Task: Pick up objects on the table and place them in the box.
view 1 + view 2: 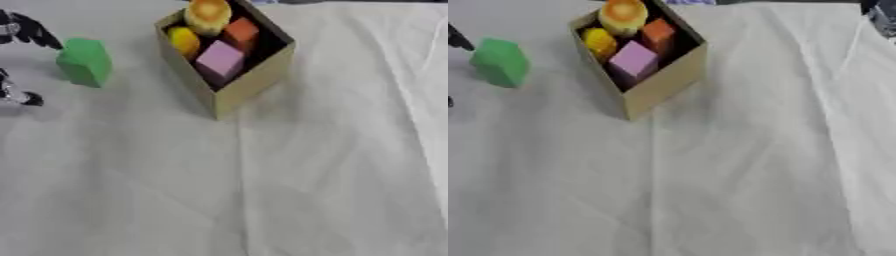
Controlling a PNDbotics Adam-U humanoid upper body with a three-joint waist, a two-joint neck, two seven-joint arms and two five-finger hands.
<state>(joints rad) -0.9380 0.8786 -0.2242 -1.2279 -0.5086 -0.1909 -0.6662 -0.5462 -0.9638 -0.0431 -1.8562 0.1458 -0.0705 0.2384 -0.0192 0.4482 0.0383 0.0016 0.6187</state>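
A green block (pixel 85 62) stands on the white cloth at the far left. My left hand (pixel 24 31) comes in from the left edge, open. One fingertip reaches the block's upper left corner, and the thumb (pixel 31 99) sits lower left, apart from the block. The cardboard box (pixel 249 85) stands tilted at top centre. It holds a pink cube (pixel 219 59), an orange block (pixel 241 31), a yellow piece (pixel 184 40) and a round orange thing (pixel 208 14). A dark shape in the upper right corner of the right eye view seems to be my right hand (pixel 882 14), mostly cut off.
White wrinkled cloth (pixel 289 190) covers the table, with a wide bare stretch in front of and to the right of the box. A fold line runs down the right side.
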